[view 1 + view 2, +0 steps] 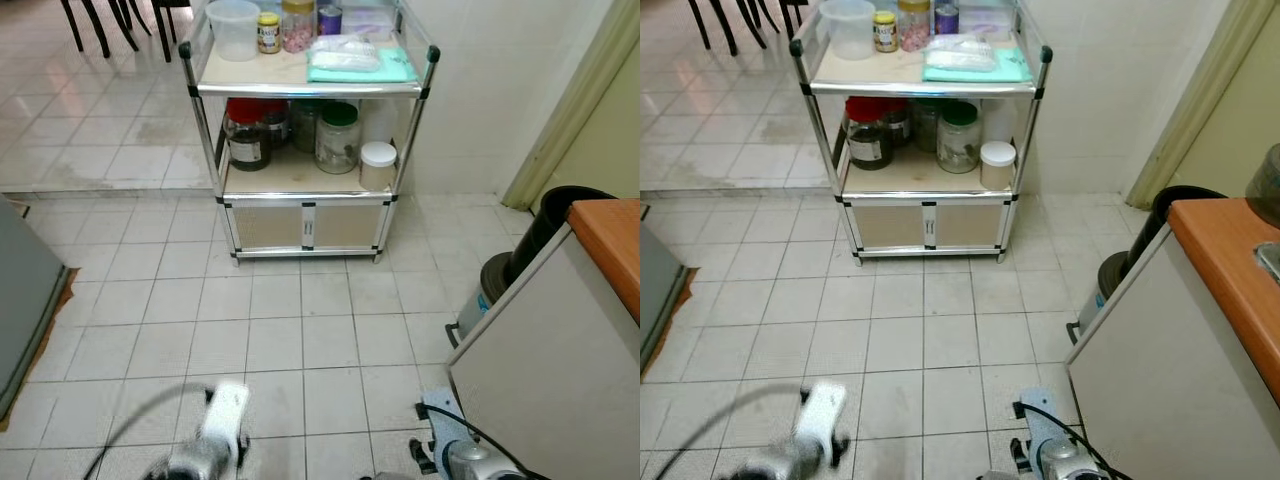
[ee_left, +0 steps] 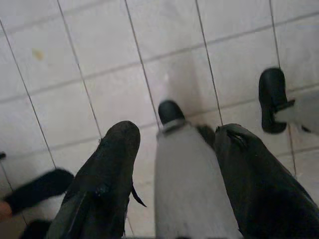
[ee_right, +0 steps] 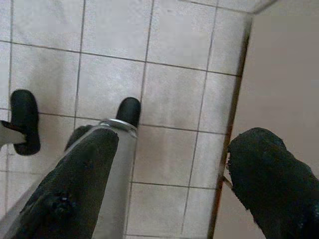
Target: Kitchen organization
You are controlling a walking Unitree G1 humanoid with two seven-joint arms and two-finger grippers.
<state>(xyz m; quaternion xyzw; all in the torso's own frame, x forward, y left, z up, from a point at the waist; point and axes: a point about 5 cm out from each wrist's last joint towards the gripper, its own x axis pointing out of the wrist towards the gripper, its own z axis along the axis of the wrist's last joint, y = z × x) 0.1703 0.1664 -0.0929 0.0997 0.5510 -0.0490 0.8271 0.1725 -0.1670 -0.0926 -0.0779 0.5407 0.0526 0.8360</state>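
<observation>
Hanging above floor tiles, right pincer and left pincer (both gaping, empty)

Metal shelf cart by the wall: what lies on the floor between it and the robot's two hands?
Only tiled floor lies between the metal shelf cart and both arms low in the head views. The counter cabinet and a black bin stand off to the right.

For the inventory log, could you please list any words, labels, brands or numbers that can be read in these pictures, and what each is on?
No text can be read.
Dark jar with red lid on the middle shelf of the metal cart: pale label, too small to read.
Yellow-lidded jar on the top shelf: label too blurred to read.
Blue-lidded jar beside it: print too small to read.
</observation>
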